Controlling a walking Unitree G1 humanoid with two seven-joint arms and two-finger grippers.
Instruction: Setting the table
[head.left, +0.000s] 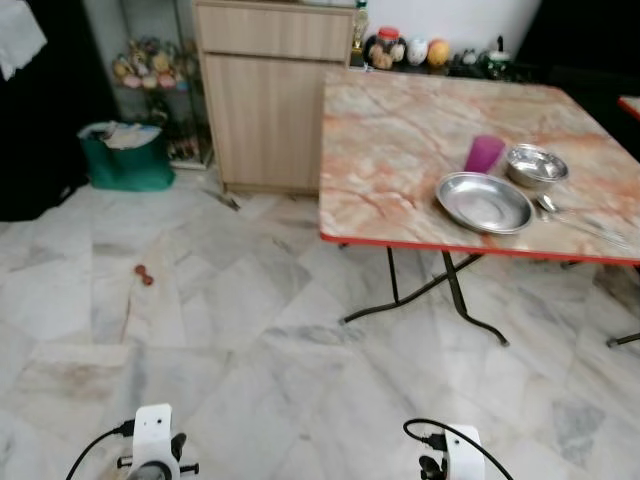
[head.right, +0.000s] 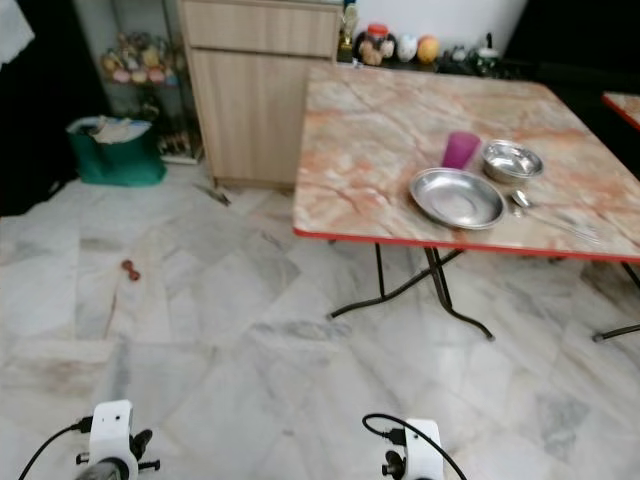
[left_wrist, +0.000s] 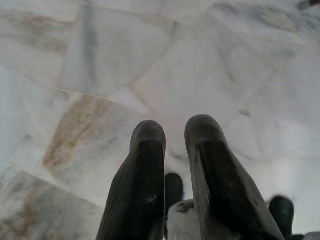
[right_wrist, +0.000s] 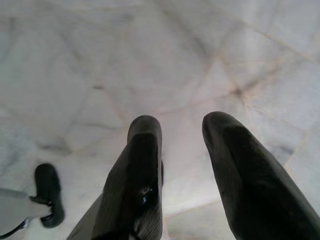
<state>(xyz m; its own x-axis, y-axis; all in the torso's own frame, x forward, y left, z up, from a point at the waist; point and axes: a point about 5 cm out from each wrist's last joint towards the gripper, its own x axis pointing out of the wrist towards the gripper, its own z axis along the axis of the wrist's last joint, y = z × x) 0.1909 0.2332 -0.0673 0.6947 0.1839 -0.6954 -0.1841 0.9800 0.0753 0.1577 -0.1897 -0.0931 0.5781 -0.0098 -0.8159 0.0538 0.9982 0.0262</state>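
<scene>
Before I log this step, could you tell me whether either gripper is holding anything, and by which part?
Nothing is held. The left gripper and right gripper hang open over the marble floor, with only floor between their fingers.

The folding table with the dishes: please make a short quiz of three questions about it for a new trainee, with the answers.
1. True or false: the purple cup stands inside the large steel plate.
2. Which dish lies nearest to the table's red front edge? A) the small steel bowl B) the large steel plate C) the purple cup
3. Fill in: the spoon lies to the robot's ____ of the plate.

Key
1. False. The cup stands on the table top, behind the plate.
2. B.
3. right. Both tools, left tool and right tool, hang over the marble floor, holding nothing.
</scene>
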